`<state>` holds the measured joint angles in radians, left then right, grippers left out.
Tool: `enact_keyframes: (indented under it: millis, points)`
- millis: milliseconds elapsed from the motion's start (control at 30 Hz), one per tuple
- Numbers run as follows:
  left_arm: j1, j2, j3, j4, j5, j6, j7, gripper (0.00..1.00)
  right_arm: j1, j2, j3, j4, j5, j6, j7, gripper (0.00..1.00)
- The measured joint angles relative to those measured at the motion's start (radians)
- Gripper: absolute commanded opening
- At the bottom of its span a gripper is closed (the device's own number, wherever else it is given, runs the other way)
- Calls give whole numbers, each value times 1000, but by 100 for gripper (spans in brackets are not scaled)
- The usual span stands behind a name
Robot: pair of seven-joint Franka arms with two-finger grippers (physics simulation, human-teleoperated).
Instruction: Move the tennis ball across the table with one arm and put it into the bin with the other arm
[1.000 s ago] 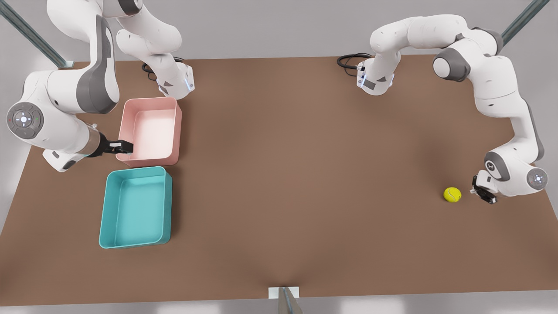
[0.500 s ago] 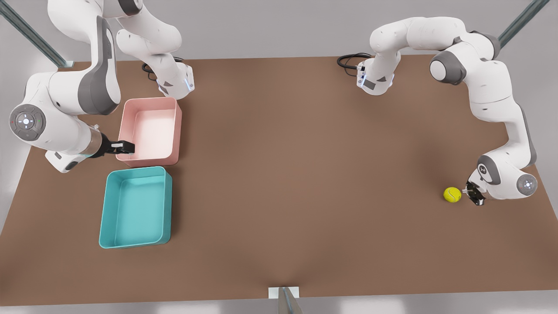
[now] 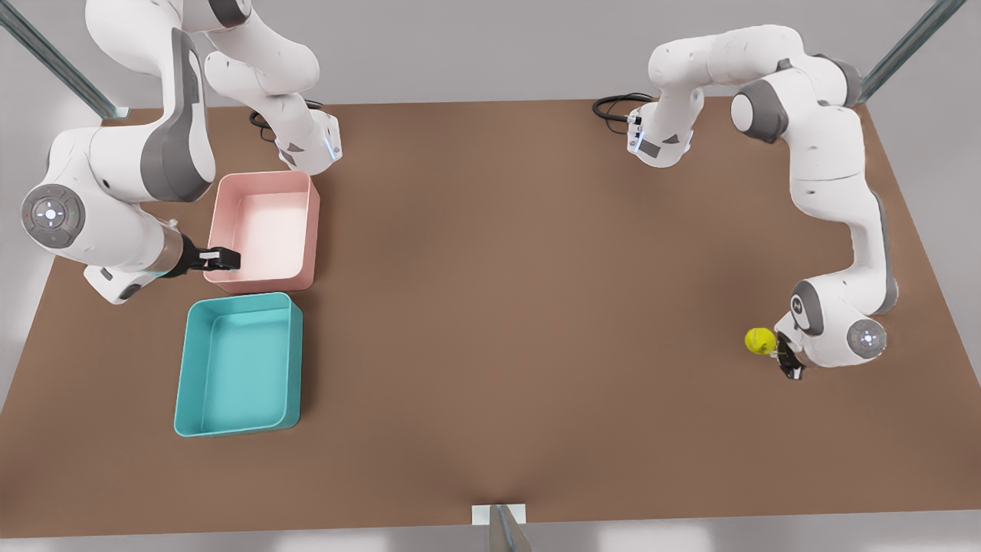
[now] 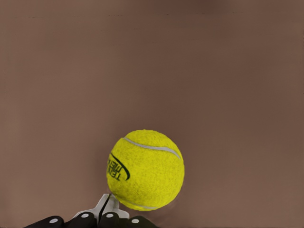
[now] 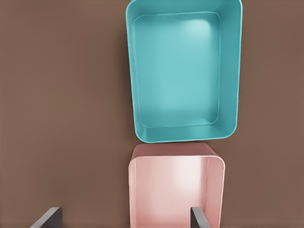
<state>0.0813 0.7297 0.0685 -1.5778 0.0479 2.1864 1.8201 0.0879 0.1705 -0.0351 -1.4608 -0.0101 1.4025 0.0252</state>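
The yellow-green tennis ball (image 3: pixel 759 340) (image 4: pixel 145 170) rests on the brown table (image 3: pixel 521 307) near the front view's right edge. My left gripper (image 3: pixel 788 360) (image 4: pixel 105 211) is low at the table, shut with nothing between its fingers, and its tips touch the ball's side that faces the front view's right. The teal bin (image 3: pixel 239 365) (image 5: pixel 183 76) stands at the front view's left. My right gripper (image 3: pixel 220 259) (image 5: pixel 124 219) hangs open over the near-left rim of the pink tub, holding nothing.
A pale pink tub (image 3: pixel 264 230) (image 5: pixel 175 190) stands right behind the teal bin, almost touching it. Both arm bases and black cables (image 3: pixel 613 107) sit along the table's far edge. A wide stretch of bare table lies between ball and bins.
My left gripper swept toward the front view's left, reached the ball and pushed it a short way to the left. The right arm shifted only slightly.
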Motion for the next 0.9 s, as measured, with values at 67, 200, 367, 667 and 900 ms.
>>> enact_keyframes:
  millis: [67,200,367,667,900]
  points:
    - [-67,-58,-143,-16,-15,-36,-117,21,0,2,0,0,0,0,0,100]
    - [-63,-108,-292,18,-202,-78,-472,21,1,5,0,0,0,1,0,100]
    - [-70,-322,-166,130,-220,-273,-880,21,1,5,0,0,1,1,1,100]
    - [-254,-416,-152,437,-69,-856,-1291,100,1,5,0,0,3,1,2,100]
    - [-235,-403,-150,366,-22,-946,-1541,100,9,27,0,3,10,9,4,100]
